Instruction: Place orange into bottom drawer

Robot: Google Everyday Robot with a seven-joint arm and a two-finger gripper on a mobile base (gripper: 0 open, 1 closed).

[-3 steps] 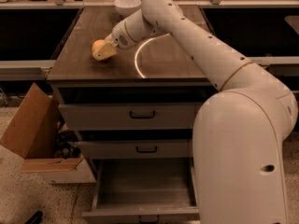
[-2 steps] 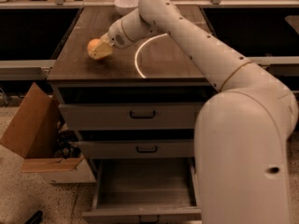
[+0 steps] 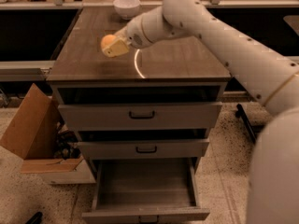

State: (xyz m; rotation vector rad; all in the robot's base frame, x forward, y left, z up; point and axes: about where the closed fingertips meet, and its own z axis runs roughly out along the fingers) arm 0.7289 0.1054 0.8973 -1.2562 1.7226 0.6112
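The robot's white arm [image 3: 219, 31] reached in from the right across the wood-grain desk [image 3: 187, 62], its gripper [image 3: 112, 45] over the left half of the top with the pale fingers pinched on the orange [image 3: 107, 40]. The fruit showed at the left tip of the gripper, near the desk's left edge and well apart from the white bowl [image 3: 127, 7], which stood at the back of the top. Whether the orange touched the surface or hung just clear of it could not be told. A thin bright arc of light [image 3: 136, 64] lay reflected on the desk just right of the gripper. Below the front edge, the top drawer [image 3: 140, 115] and the middle drawer [image 3: 145, 149] each stood pulled out a little, with a dark gap above each front and a black handle at the centre. The bottom drawer [image 3: 142, 214], lowest of the three, was pulled out far more than the others, its flat floor bare and open to view, and its small handle was partly cut off by the lower edge of the frame. The orange was well above and behind that drawer, on the left. An open cardboard box [image 3: 32, 134] sat on the speckled floor [image 3: 224, 139] just left of the drawers, with one flap tilted up and out. The robot's pale body filled the lower right corner.
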